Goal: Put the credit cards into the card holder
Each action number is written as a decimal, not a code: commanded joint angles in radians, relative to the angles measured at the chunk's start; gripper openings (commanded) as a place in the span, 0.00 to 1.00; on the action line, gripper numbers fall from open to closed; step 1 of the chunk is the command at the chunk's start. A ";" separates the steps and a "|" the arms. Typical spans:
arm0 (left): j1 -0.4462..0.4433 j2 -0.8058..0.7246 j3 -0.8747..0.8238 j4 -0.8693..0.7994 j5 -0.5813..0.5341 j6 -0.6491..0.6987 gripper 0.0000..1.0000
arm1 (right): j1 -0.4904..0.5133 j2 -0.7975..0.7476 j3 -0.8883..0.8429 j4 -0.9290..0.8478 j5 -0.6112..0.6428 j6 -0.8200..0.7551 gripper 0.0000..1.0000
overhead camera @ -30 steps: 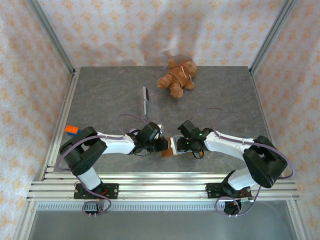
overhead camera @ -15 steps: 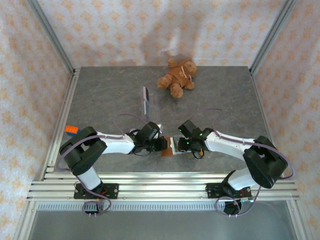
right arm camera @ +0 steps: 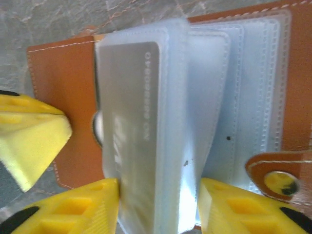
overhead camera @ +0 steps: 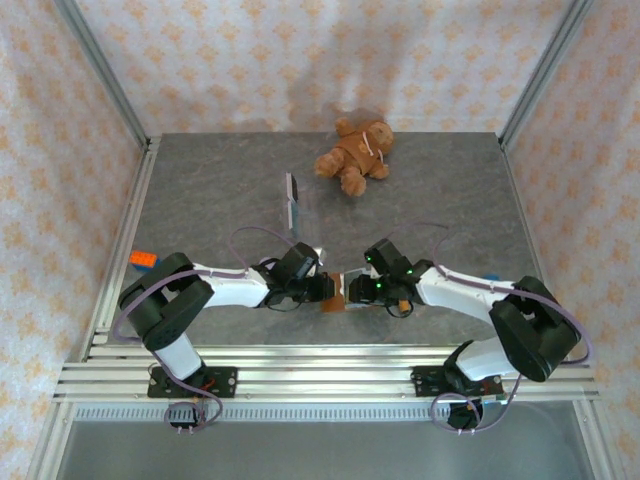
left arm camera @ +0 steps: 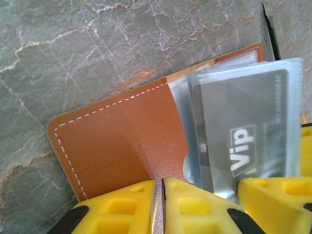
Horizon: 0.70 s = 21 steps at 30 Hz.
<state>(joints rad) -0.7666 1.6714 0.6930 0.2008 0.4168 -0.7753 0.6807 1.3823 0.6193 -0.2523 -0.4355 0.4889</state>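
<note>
The card holder lies open on the table between both arms, brown leather with clear sleeves and a snap tab. A grey credit card marked "Vip" sits inside one sleeve, the same card standing up in the sleeve stack. My left gripper is shut on the holder's leather flap. My right gripper stands open with the puffed sleeve stack between its fingers, the left pad touching it. From above, the two grippers meet over the holder. Two more cards lie further back.
A brown teddy bear lies at the back of the table. A small orange object sits by the left rail. Metal frame posts and patterned walls close in the table on three sides.
My right wrist has turned slightly. The left arm and the card holder have stayed where they were.
</note>
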 commanded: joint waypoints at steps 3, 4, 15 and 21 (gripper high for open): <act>0.021 0.014 -0.024 -0.075 -0.018 0.033 0.16 | -0.010 -0.040 -0.024 0.065 -0.086 -0.004 0.42; 0.022 0.014 -0.024 -0.074 -0.016 0.033 0.16 | -0.010 -0.041 -0.024 0.063 -0.087 -0.006 0.42; 0.030 0.032 -0.030 -0.049 0.007 0.030 0.16 | -0.010 -0.055 -0.006 -0.002 -0.045 -0.032 0.47; 0.036 0.033 -0.039 -0.038 0.017 0.027 0.16 | -0.010 -0.085 0.005 -0.034 -0.026 -0.046 0.61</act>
<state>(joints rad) -0.7433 1.6722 0.6849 0.2111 0.4488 -0.7605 0.6731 1.3300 0.6071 -0.2516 -0.4900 0.4618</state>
